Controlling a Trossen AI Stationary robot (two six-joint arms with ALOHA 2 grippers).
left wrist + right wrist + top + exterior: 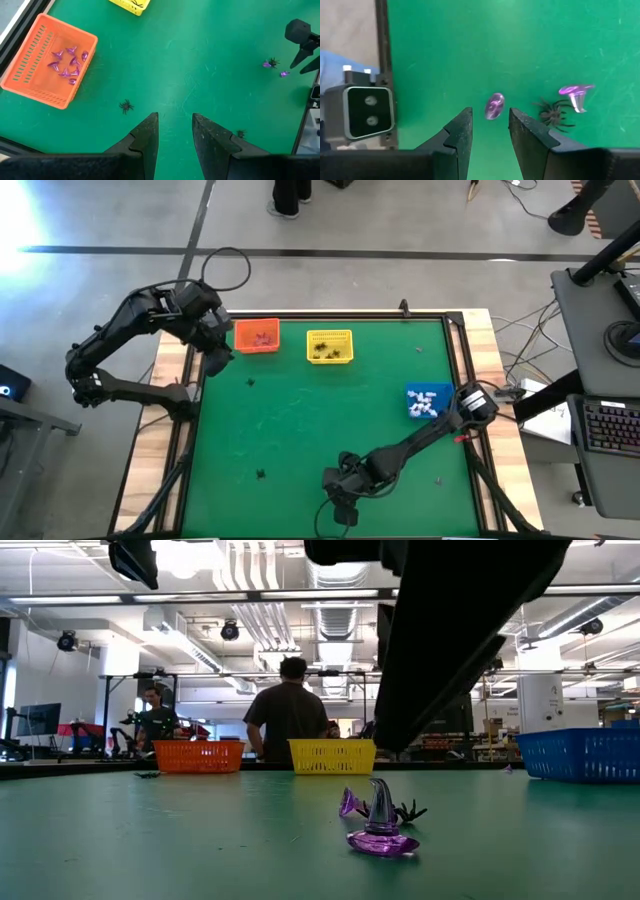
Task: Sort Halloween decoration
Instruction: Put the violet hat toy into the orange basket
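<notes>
The Halloween decoration lies in small pieces on the green table. In the right wrist view, a purple witch hat (494, 106) stands just ahead of the gap of my open right gripper (490, 114). A black spider (552, 114) and a second purple hat (576, 94), lying on its side, are beside it. In the low view the upright hat (382, 825) rests on its brim. My right gripper (338, 498) hovers by the table's near edge. My left gripper (175, 117) hangs open and high at the far left, next to the orange basket (47, 60), which holds several purple hats.
A yellow basket (330, 346) with dark pieces stands at the far edge, and a blue basket (428, 402) with white pieces at the right. Loose black spiders (250, 382) (261, 473) lie on the mat. The low camera (365, 112) sits at the near edge. People stand behind the table.
</notes>
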